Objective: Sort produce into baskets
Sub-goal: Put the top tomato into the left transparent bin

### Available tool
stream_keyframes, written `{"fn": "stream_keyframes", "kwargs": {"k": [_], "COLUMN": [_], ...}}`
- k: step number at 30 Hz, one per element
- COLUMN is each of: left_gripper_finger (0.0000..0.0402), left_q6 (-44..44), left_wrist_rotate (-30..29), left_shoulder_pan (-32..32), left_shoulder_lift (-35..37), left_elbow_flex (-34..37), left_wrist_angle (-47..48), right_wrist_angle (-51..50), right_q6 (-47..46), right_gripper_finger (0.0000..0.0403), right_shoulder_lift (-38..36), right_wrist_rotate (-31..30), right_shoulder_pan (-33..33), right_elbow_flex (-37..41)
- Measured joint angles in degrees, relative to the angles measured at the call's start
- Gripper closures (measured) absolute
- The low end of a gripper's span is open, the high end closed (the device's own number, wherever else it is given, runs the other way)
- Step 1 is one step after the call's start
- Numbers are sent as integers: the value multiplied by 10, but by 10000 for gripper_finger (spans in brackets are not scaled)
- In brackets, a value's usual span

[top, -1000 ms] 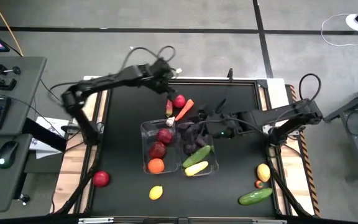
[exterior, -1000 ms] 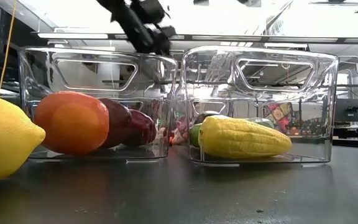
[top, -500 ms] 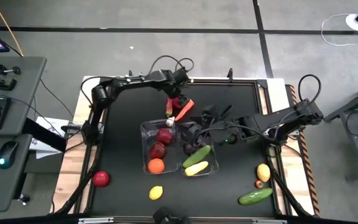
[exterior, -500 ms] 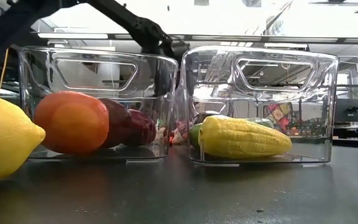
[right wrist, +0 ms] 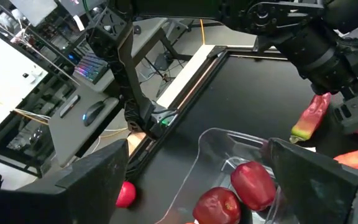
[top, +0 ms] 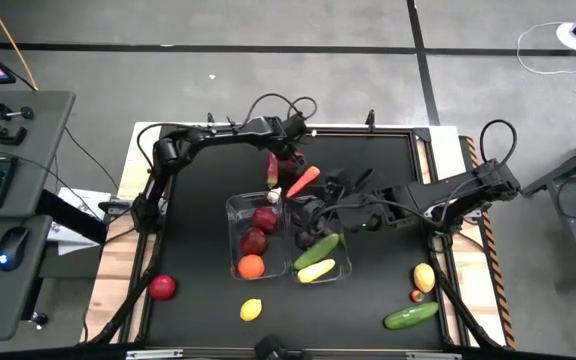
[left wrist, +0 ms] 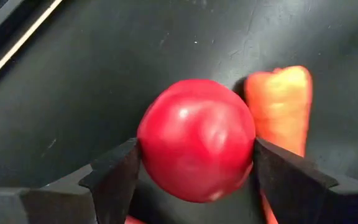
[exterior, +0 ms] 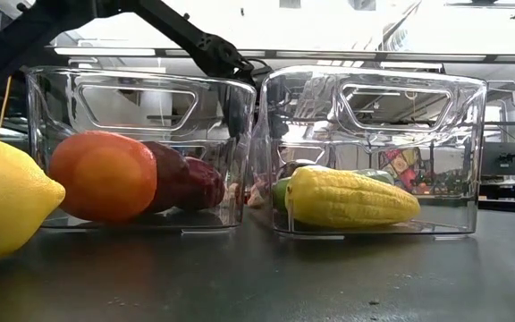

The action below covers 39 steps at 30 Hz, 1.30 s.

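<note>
While the jaws bracketed it, the step in hand looked like the pick of one fruit.

Apple: a red apple [left wrist: 196, 140] sat on the black table [top: 198, 220] behind the baskets, touching the carrot [left wrist: 279, 106] beside it; round, smooth, glossy skin with soft highlights.

Left gripper: the left gripper [left wrist: 194, 174] stood astride the apple, one dark finger at each flank, touching or very nearly so; whether it truly clamped the fruit, I could not tell.

Doing it well: a round, slick fruit could roll out of flat pads, so the squeeze probably wanted to land across its widest part, and the lift to go straight up, clear of the carrot and the chili [top: 272, 170].

Carrot: orange, tapered, matte with faint rings.

Fruit basket: the left basket [exterior: 132, 94], clear hard plastic with rounded corners and a handle cut-out, held two dark red apples [top: 259, 230] and an orange [exterior: 103, 176]; likely the apple's destination.

Vegetable basket: the right basket [exterior: 418, 98] held a bumpy yellow corn cob [exterior: 351, 199] and a green cucumber [top: 318, 247].

Right gripper: the right gripper [top: 318, 208] hung over the baskets, fingers spread wide, holding nothing.

Loose pieces: a lemon [exterior: 7, 197] and another red apple [top: 162, 288] lay near the front edge.
</note>
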<state>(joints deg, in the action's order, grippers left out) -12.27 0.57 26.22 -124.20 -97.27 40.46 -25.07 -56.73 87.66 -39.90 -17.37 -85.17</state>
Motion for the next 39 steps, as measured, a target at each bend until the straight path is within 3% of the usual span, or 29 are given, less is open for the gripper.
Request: {"fn": "stream_keyframes", "kwargs": {"k": [8,17,29,33,39], "left_gripper_finger": [122,226,192,191,191], "left_q6": [6,28,39,-2,-190], "left_wrist_rotate": [-1,8,-10,-9,-60], "left_shoulder_pan": [-8,-5,-18,-72,-200], "left_shoulder_lift": [-6,44,266,376,549], "left_elbow_flex": [0,6,20,104,277], "left_wrist_angle": [-4,16,126,147,84], "right_wrist_angle": [0,-4,-4,-5,-5], "right_q6": [1,16,70,96,133], "right_gripper_finger": [29,29,29,29,29], "right_shoulder_lift": [0,0,0,0,0], "right_wrist_rotate": [7,7,7,13,14], "right_shoulder_pan": [0,0,0,0,0], "right_elbow_flex": [0,0,0,0,0]}}
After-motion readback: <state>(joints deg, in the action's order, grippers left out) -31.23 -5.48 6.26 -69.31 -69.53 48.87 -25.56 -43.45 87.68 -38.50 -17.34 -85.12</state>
